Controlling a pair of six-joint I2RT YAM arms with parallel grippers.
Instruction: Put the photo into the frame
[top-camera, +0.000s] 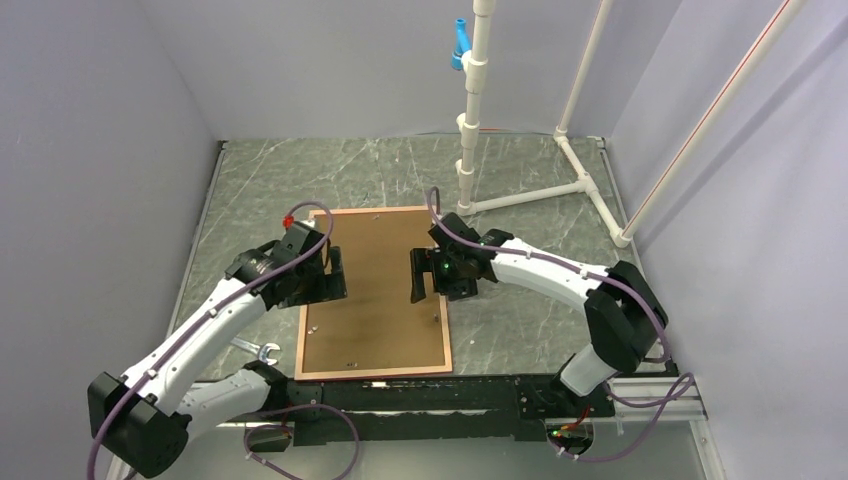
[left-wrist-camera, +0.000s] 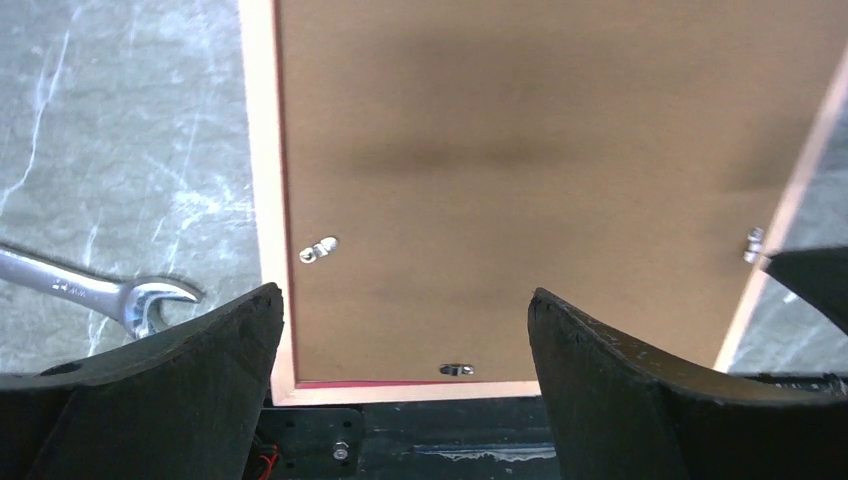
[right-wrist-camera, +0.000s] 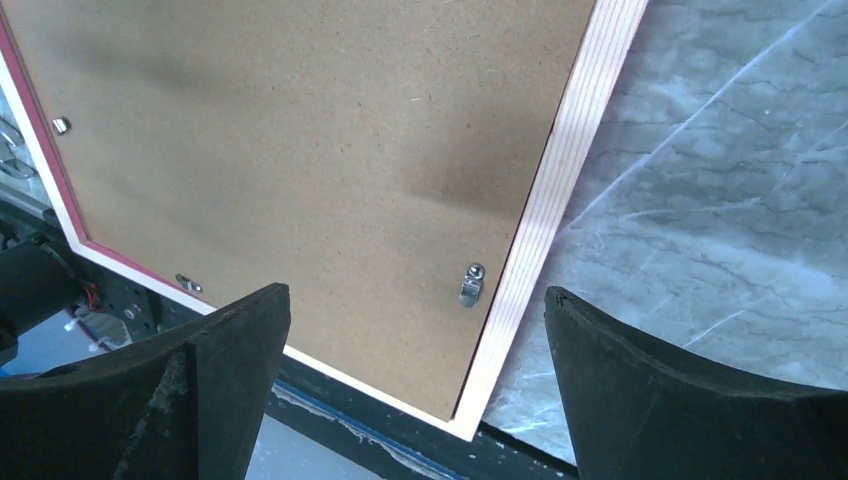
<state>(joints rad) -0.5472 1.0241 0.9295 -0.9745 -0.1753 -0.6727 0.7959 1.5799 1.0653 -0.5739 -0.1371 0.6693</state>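
The frame (top-camera: 372, 373) lies flat, back side up, in the middle of the table, showing its salmon edge. The brown backing board (top-camera: 375, 290) sits inside it, with small metal clips (left-wrist-camera: 318, 249) at its edges. The photo is hidden. My left gripper (top-camera: 335, 275) is open and empty over the frame's left part. My right gripper (top-camera: 418, 275) is open and empty over its right part. In the left wrist view the gripper (left-wrist-camera: 405, 340) hovers over the board (left-wrist-camera: 540, 150) near the frame's near edge (left-wrist-camera: 400, 392). In the right wrist view the gripper (right-wrist-camera: 418, 340) is above the near right corner (right-wrist-camera: 565, 150) and a clip (right-wrist-camera: 471, 284).
A metal wrench (top-camera: 258, 350) lies on the table left of the frame's near corner; it also shows in the left wrist view (left-wrist-camera: 100, 295). A white pipe stand (top-camera: 470, 130) rises at the back right. Grey walls close in both sides.
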